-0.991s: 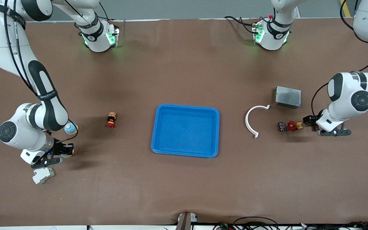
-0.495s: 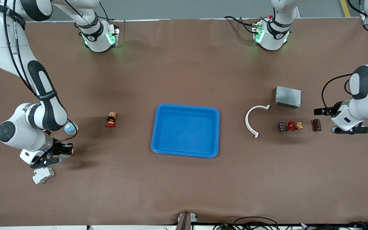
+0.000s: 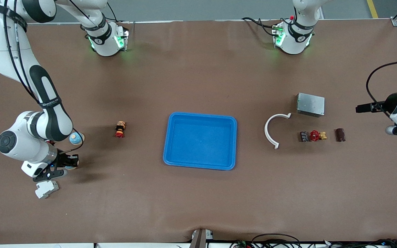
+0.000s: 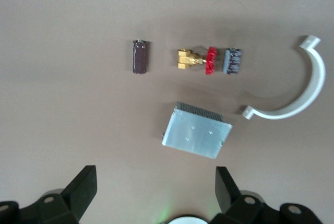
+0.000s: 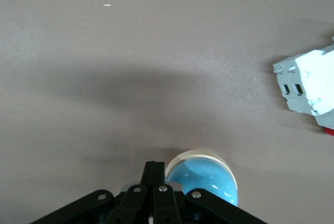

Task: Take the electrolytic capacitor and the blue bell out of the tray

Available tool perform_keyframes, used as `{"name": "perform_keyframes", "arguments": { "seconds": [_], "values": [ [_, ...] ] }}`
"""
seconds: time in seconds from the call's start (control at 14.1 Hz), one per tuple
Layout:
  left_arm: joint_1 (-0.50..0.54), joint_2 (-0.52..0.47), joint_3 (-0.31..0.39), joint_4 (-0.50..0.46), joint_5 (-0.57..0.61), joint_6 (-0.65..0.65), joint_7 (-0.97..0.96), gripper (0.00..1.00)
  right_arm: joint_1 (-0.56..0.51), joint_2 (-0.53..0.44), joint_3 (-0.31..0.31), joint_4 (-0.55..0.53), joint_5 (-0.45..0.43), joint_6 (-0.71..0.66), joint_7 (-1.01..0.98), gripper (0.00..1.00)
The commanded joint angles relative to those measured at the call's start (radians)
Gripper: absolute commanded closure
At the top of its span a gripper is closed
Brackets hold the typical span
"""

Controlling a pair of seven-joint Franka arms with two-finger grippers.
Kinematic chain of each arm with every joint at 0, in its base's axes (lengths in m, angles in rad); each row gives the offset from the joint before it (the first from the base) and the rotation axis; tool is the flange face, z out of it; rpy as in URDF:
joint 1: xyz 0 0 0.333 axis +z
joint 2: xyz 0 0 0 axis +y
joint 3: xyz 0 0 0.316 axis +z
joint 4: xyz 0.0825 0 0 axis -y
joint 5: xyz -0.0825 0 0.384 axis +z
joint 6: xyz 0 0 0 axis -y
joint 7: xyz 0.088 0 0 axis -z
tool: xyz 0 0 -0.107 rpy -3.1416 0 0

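A dark brown capacitor (image 3: 340,134) lies on the table toward the left arm's end; it shows in the left wrist view (image 4: 140,57). My left gripper (image 3: 393,131) is open and empty (image 4: 154,192), up in the air over that end's edge, apart from the capacitor. A light blue bell (image 5: 206,182) sits under my right gripper (image 5: 156,174), whose fingers are pressed together at the bell's rim. In the front view this gripper (image 3: 70,163) is low at the right arm's end and mostly hides the bell (image 3: 71,167).
A blue tray (image 3: 166,137) sits mid-table. Beside the brown capacitor lie a red-and-brass valve (image 3: 315,135), a black capacitor (image 3: 304,136), a white curved clip (image 3: 268,129) and a metal box (image 3: 310,104). A second blue dome (image 3: 75,138), a small stacked part (image 3: 120,129) and a white block (image 3: 47,188) lie near my right gripper.
My left gripper has moved up and away from the brown capacitor toward the table's end, leaving it on the table. My right gripper has barely moved.
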Motion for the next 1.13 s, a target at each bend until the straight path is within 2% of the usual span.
{"name": "perform_keyframes", "arguments": {
  "seconds": [0.0,0.14,0.42,0.64,0.78,0.85,0.92,1.06],
  "values": [
    [0.006,-0.09,-0.008,0.005,-0.04,-0.062,0.017,0.0,0.027,-0.01,0.008,0.017,-0.004,-0.028,0.077,1.0],
    [0.004,-0.122,-0.009,0.04,-0.057,-0.126,0.013,0.0,0.044,-0.024,0.009,0.04,-0.004,-0.094,0.115,1.0],
    [0.009,-0.168,-0.008,0.148,-0.115,-0.238,0.005,0.0,0.092,-0.136,0.011,0.104,-0.004,-0.394,0.252,1.0],
    [0.003,-0.168,-0.023,0.191,-0.116,-0.246,-0.067,0.0,0.104,-0.231,0.012,0.129,-0.004,-0.516,0.282,1.0],
    [0.006,-0.156,-0.031,0.261,-0.113,-0.246,-0.101,0.0,0.1,-0.29,0.008,0.129,-0.006,-0.571,0.281,1.0],
    [0.004,-0.151,-0.031,0.266,-0.112,-0.246,-0.102,0.0,0.094,-0.318,0.008,0.129,-0.006,-0.593,0.27,0.59],
    [0.001,-0.15,-0.031,0.266,-0.109,-0.246,-0.107,0.0,0.078,-0.349,0.008,0.129,-0.003,-0.613,0.269,0.01],
    [-0.003,-0.15,-0.034,0.266,-0.11,-0.245,-0.109,0.0,0.06,-0.404,0.009,0.129,0.002,-0.669,0.27,0.0]
  ]
}}
